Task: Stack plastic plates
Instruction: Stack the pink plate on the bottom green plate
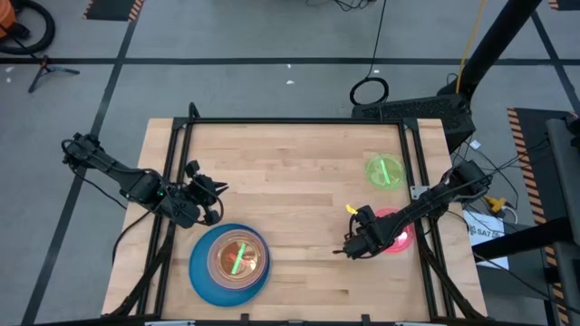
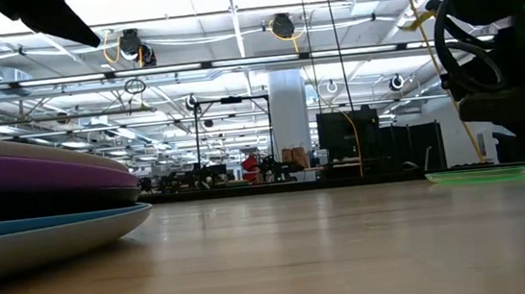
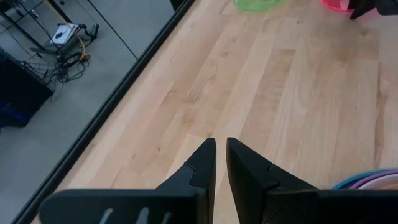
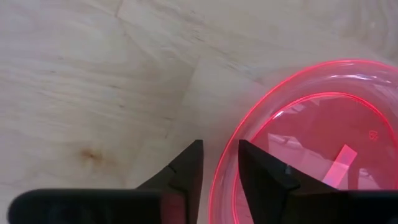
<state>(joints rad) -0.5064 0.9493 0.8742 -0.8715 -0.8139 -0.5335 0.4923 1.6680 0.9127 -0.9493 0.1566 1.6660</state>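
Note:
A stack of plates (image 1: 231,263) sits near the table's near left corner, a large blue one at the bottom and purple and orange-brown ones above; the low view shows the stack (image 2: 47,211) edge-on. The small neon green plate (image 1: 384,170) lies flat near the right edge, also visible in the low view (image 2: 478,174). The translucent pink plate (image 1: 401,235) lies nearer, by the right edge. My right gripper (image 1: 359,237) is closing on its rim. My left gripper (image 1: 207,195) hovers just beyond the stack, shut and holding nothing (image 3: 221,152). My right gripper straddles the pink plate's rim (image 4: 219,186) on its side toward the table's left. One finger (image 4: 261,168) is inside the plate and the other (image 4: 189,165) outside. The fingers slant down from above. The plate appears to lie flat on the table.
Bare wooden tabletop lies between the stack and the two small plates. A black frame rail (image 1: 299,120) runs along the table's far edge, with uprights at both sides. Cables and a box (image 1: 485,222) lie off the right edge.

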